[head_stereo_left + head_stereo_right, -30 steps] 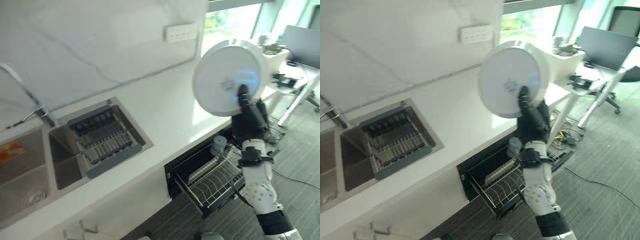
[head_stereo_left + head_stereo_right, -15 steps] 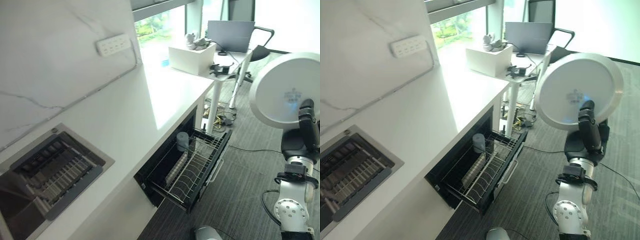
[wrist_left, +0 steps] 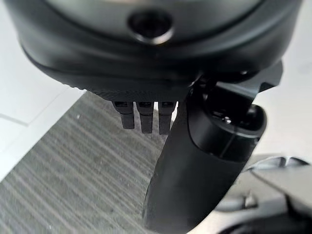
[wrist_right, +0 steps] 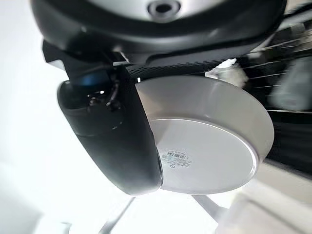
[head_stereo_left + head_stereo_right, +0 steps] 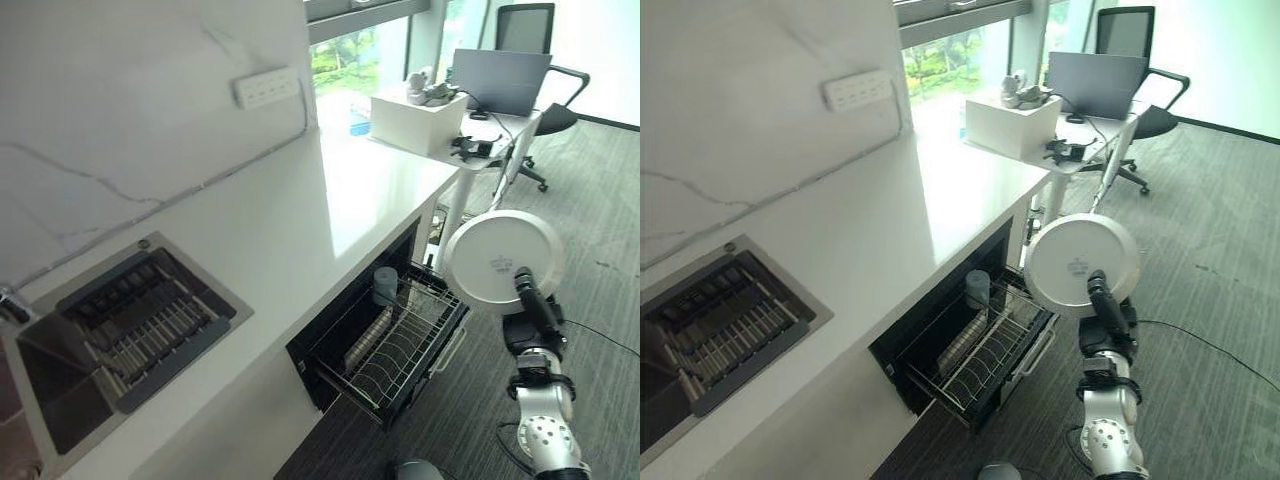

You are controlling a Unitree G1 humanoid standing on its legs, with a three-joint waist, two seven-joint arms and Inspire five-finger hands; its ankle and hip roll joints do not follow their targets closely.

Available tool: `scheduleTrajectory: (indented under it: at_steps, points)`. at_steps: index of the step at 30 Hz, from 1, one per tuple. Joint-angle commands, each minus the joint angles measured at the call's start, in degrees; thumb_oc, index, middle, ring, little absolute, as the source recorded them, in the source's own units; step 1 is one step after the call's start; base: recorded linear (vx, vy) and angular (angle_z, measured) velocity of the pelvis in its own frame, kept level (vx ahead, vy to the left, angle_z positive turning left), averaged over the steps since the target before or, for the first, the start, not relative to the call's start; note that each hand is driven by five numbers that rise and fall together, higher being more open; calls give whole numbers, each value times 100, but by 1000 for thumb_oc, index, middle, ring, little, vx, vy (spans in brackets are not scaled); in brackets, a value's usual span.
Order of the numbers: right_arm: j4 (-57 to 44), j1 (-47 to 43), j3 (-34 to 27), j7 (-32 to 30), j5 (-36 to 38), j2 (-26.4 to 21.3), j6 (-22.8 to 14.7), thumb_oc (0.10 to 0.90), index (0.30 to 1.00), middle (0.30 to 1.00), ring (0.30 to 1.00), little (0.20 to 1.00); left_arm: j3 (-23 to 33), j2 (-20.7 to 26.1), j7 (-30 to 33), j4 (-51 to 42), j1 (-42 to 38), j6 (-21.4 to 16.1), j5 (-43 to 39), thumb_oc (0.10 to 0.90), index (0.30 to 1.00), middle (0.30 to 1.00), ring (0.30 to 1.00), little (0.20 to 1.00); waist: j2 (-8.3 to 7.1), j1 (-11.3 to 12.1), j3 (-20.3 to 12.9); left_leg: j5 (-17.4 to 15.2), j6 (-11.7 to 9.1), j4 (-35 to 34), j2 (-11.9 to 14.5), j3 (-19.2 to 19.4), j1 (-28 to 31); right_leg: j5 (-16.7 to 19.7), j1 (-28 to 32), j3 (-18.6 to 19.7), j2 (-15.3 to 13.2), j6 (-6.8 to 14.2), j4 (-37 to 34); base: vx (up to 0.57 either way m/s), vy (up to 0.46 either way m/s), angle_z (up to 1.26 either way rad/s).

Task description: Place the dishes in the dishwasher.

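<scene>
A round white plate [image 5: 503, 262] stands on edge in the air with its underside toward me, just off the outer right corner of the pulled-out dishwasher rack [image 5: 395, 345]. My right hand [image 5: 535, 322] is shut on the plate from below; in the right wrist view the thumb [image 4: 117, 141] presses on the plate's underside [image 4: 209, 146]. A grey cup [image 5: 385, 286] stands at the back of the wire rack, and something pale lies among the tines. My left hand [image 3: 204, 161] hangs over grey floor with straight fingers [image 3: 141, 114], holding nothing.
The white counter [image 5: 300, 220] runs above the dishwasher opening. A sink with a dark drainer [image 5: 140, 320] lies at the left. A white box [image 5: 418, 118] sits at the counter's far end; a desk with a laptop [image 5: 500, 82] and an office chair [image 5: 535, 30] stand beyond.
The camera has swung, so the whole picture shifted. The right hand has brought the plate down from head height to beside the rack's outer corner.
</scene>
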Motion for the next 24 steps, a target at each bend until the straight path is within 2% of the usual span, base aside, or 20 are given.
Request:
scheduleTrajectory:
  at_steps: [1, 4, 9, 18, 24]
  points:
    - [-797, -726, -260, 530, -535, -140, -198, 400, 300, 300, 300, 300, 29, -31, -39, -216, -471, -136, -217, 800, 900, 900, 900, 900, -98, -129, 184, -760, -5, 636, 99, -395, -243, -62, 598, -368, -327, 530, -602, 30, 67, 35]
    - [-576, -751, -85, 133, -902, -118, -64, 400, 300, 300, 300, 300, 78, 14, 27, -264, -441, -75, -357, 800, 900, 900, 900, 900, -106, -23, 195, -767, 21, 636, 16, -478, -275, -80, 669, -496, -371, 533, -602, 28, 84, 23]
    - [76, -681, 73, -396, -1418, 43, -201, 400, 300, 300, 300, 300, 139, -1, 82, -229, -370, -129, -509, 800, 900, 900, 900, 900, -111, 92, 250, -771, 71, 636, -84, -582, -355, -114, 717, -627, -401, 517, -602, 9, 48, 19]
    - [840, -621, 110, -888, -1700, 136, -440, 400, 300, 300, 300, 300, 115, -18, 116, -144, -315, -305, -558, 800, 900, 900, 900, 900, -81, 172, 303, -797, 117, 636, -203, -711, -416, -146, 754, -668, -408, 500, -602, 12, 19, 9]
    - [1349, -688, 165, -1051, -1901, 116, -561, 400, 300, 300, 300, 300, 78, 28, 119, -141, -323, -296, -603, 800, 900, 900, 900, 900, -35, 243, 352, -810, 133, 636, -276, -800, -462, -159, 765, -697, -430, 497, -602, 14, 11, 13]
